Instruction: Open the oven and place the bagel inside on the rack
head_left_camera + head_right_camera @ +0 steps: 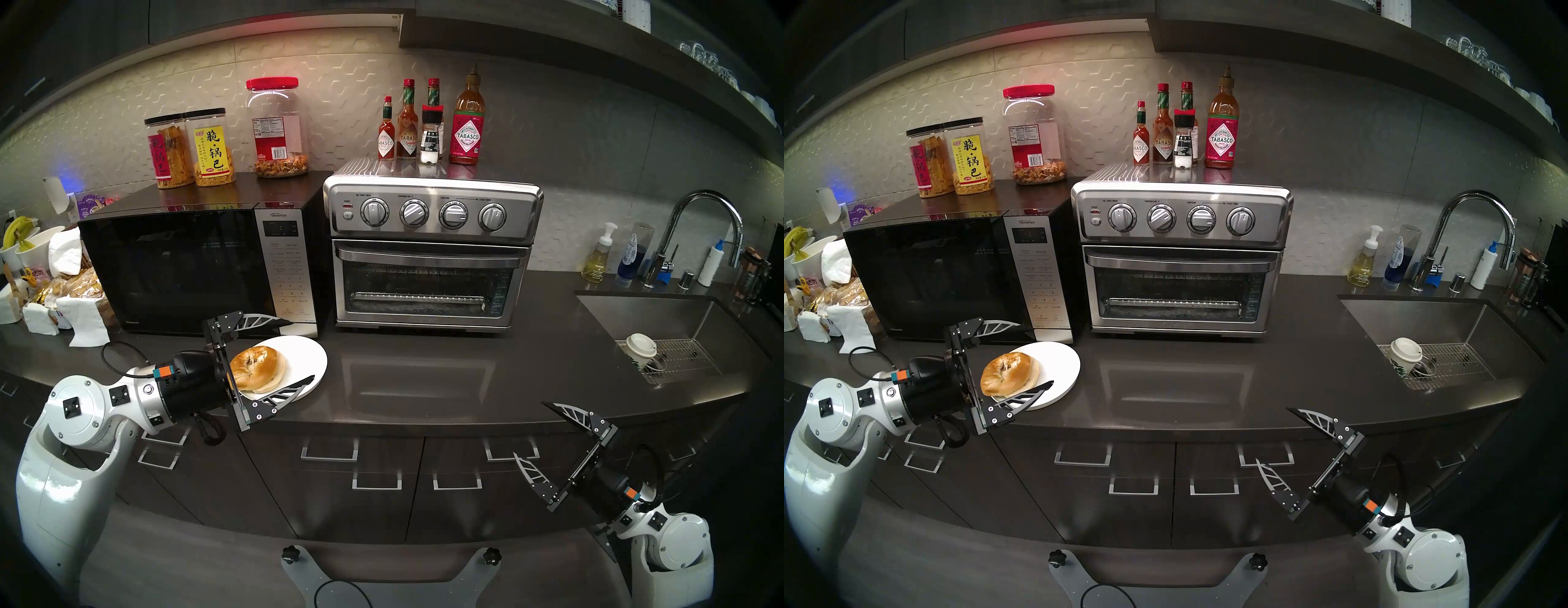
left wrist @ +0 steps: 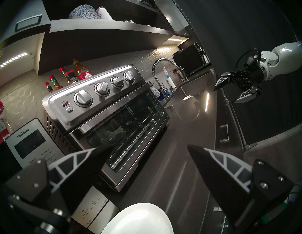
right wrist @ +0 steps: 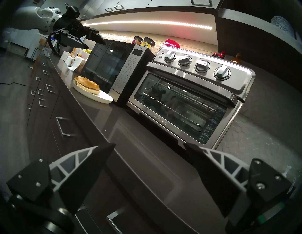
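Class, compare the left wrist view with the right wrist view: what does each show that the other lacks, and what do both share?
Only the left wrist view shows the faucet, the sink area behind it and the right gripper, open and empty. Only the right wrist view shows the bagel, lying on the white plate, and the left gripper, open, above the counter. Both show the toaster oven with its glass door shut, the microwave beside it, and the plate.

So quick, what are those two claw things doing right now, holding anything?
Left gripper: open, holding nothing, above the bagel.
Right gripper: open, holding nothing.
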`<state>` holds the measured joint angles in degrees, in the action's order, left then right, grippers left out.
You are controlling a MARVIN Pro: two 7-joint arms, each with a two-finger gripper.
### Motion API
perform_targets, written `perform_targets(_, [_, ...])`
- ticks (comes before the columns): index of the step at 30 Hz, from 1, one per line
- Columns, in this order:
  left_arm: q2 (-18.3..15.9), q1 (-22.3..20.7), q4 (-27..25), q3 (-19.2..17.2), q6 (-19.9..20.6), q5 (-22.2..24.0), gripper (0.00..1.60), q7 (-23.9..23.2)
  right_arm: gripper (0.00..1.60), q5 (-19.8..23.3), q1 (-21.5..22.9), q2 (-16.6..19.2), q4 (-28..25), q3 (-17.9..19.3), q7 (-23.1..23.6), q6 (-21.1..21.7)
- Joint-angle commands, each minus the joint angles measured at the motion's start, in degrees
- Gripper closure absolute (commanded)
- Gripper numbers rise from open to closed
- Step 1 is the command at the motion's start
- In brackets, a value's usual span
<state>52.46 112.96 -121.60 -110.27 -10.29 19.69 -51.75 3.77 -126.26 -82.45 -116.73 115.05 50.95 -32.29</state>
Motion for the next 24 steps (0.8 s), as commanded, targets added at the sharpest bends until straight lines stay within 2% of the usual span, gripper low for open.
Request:
perform_targets(1, [0.0,-0.1,-0.2,0.0,-0.1,0.0,0.0,0.0,0.0,1.0,6.1,-0.1,-6.1,-7.9,-1.2,0.5])
perform_targets(3, [0.0,-0.2,-0.2,0.0,-0.1,0.0,0.0,0.0,0.0,1.1,6.3,-0.2,-6.8,-8.4,-1.5,0.5])
perform_targets(9, [0.0,-0.2,-0.1,0.0,-0.1,0.0,0.0,0.0,0.0,0.3,9.7,-1.3,-11.2,-13.5,-3.1,3.1])
perform_targets(12, [0.0,-0.3,-0.1,0.0,-0.1,0.0,0.0,-0.1,0.0,-1.9,13.1,-2.6,-15.0,-16.9,-4.4,7.2])
perform_targets(14, [0.0,-0.3,-0.1,0.0,-0.1,0.0,0.0,-0.1,0.0,-2.0,12.6,-2.9,-14.8,-17.7,-5.1,7.7])
perform_targets(16, [0.0,-0.3,-0.2,0.0,-0.1,0.0,0.0,-0.1,0.0,-4.5,14.8,-3.7,-15.7,-19.6,-6.5,11.4])
perform_targets(18, [0.1,-0.3,-0.2,0.0,-0.1,0.0,0.0,-0.1,0.0,-5.4,15.6,-4.0,-15.7,-20.0,-6.9,12.6])
perform_targets(24, [0.1,-0.3,-0.2,0.0,-0.1,0.0,0.0,-0.2,0.0,-12.4,19.1,-5.0,-15.0,-21.2,-10.4,19.4])
